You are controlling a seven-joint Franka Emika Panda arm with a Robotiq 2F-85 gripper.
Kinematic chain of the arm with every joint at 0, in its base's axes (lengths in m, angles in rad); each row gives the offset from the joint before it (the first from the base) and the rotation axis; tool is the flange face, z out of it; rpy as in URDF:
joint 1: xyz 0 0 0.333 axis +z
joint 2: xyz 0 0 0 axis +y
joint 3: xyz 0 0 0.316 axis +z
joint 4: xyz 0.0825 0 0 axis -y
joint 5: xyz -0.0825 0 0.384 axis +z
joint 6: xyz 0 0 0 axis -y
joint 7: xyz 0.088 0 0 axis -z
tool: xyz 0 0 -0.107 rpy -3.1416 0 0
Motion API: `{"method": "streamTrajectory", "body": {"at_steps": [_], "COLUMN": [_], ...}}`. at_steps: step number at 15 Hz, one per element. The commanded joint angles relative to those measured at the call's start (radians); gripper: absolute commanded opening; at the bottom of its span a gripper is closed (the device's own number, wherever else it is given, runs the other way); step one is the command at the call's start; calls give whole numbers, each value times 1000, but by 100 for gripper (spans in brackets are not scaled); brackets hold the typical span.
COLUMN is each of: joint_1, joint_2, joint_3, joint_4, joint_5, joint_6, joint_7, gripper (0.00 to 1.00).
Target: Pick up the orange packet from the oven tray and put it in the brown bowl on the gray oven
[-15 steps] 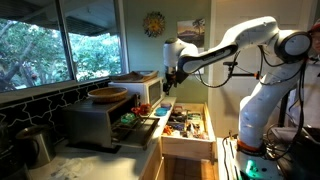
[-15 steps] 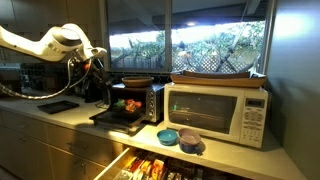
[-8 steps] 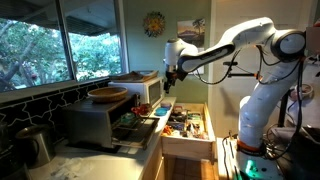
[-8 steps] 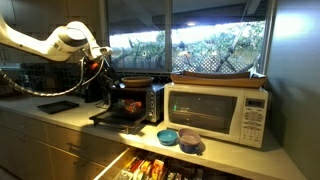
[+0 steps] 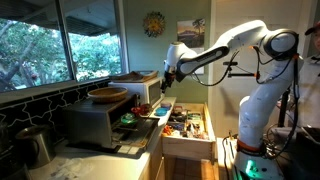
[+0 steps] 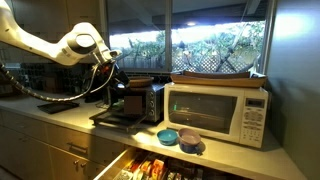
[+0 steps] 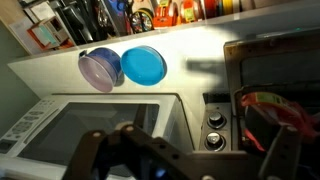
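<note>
**Orange packet on the tray, pincer spread above the counter**

In the wrist view the orange packet [image 7: 272, 106] is a small, crumpled orange-red pouch with a pale edge. It sits at 3 o'clock of the picture, lying on the oven tray [image 7: 300, 75], well apart from the gripper [image 7: 185, 156]. The gripper's fingers [image 7: 85, 158] stand wide apart with nothing between them.

Only the wrist view shows the packet clearly. It also shows two round dishes, one blue and one pale purple, at 11 o'clock and the white microwave [image 7: 90, 122] below them.

Both exterior views show what the wrist camera misses. The brown bowl [image 5: 108, 95] [image 6: 138, 81] rests on top of the gray oven [image 5: 92, 122] [image 6: 150, 100], with the tray [image 5: 135, 128] [image 6: 112, 119] pulled out in front. The gripper [image 5: 167, 82] [image 6: 113, 82] hangs in the air near the oven's front. In an exterior view an open drawer [image 5: 185, 125] holds coloured packs, their labels too small to read.
</note>
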Motion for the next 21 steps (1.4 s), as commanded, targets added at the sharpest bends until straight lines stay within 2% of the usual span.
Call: {"method": "streamTrajectory", "body": {"at_steps": [1,3,4,6,7,8,13,14,15,16,18,19,21], "joint_1": [28,62,71,78,73,49,49,37,46,41,44,54,83], "joint_2": [65,122,154,186,202,160,173,212,240,272,324,345,363], "joint_3": [-98,-137,-143,-156,-155,-129,-127,-118,-128,-126,-130,-134,-138], "joint_4": [-3,44,84,121,141,86,102,109,116,125,136,143,153], "joint_5": [130,260,317,394,413,358,364,337,380,370,390,424,539], "joint_6": [160,125,44,-19,-41,17,12,116,207,303,427,444,396], "joint_7": [-156,-281,-315,-379,-388,-343,-348,-300,-303,-289,-282,-295,-372], "gripper": [100,100,100,100,100,100,100,100,100,100,100,100,100]}}
